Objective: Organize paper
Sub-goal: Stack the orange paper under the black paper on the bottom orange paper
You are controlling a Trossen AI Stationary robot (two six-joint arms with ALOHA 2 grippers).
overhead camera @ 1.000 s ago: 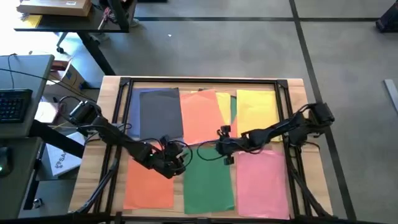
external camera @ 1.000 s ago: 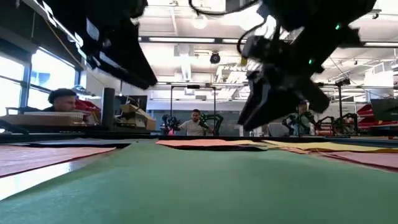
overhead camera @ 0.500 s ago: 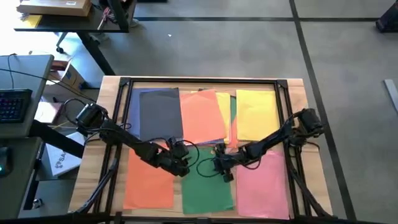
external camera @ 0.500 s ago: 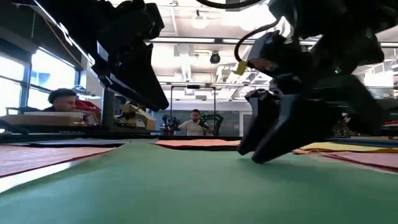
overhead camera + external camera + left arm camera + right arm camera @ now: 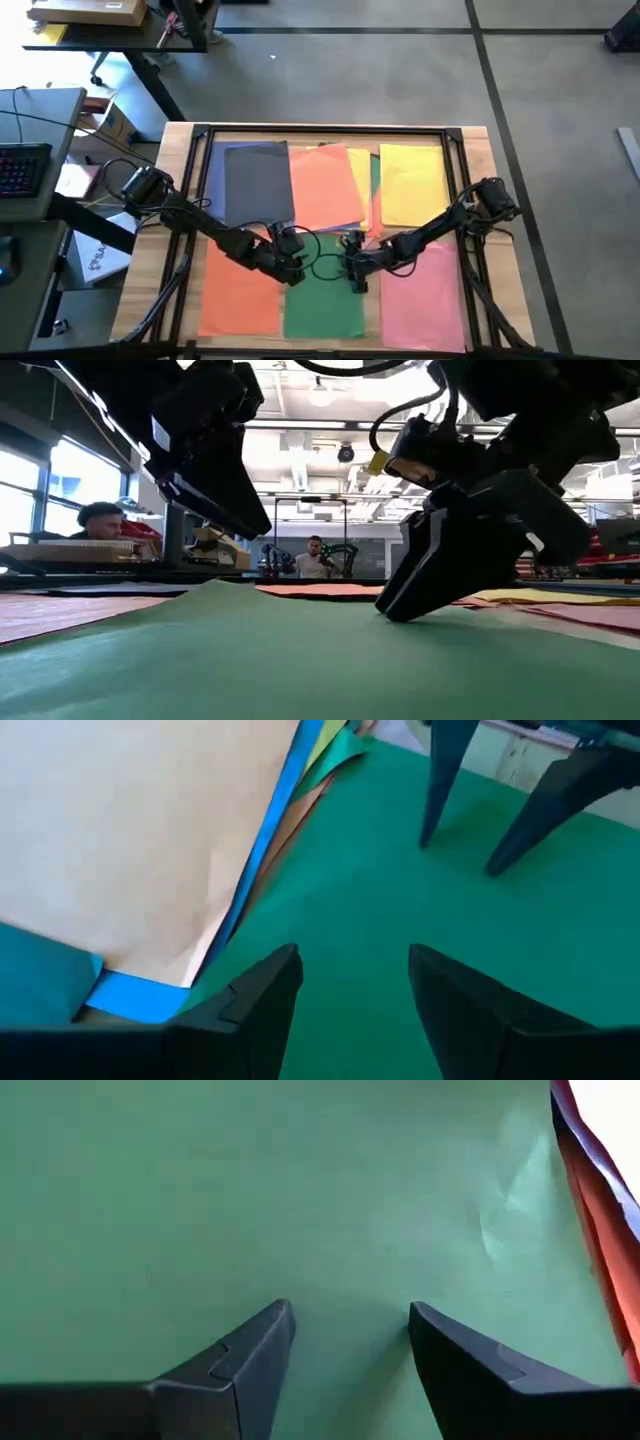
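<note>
Landmark: green sheet (image 5: 325, 305), one, near table edge | Left of it: one orange sheet (image 5: 240, 300); left gripper (image 5: 291, 268) above its far-left corner, jaws open | Right gripper (image 5: 352, 268) on its right side, jaws open | Right of it: one pink sheet (image 5: 420, 295) | Beyond: one dark grey sheet (image 5: 258, 180), one orange sheet (image 5: 325, 185), one yellow sheet (image 5: 412, 180)

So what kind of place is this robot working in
Most likely a robotics lab or open workshop: more robot arms stand on benches behind, people sit at desks, and a keyboard rests on a desk beside the table.
</note>
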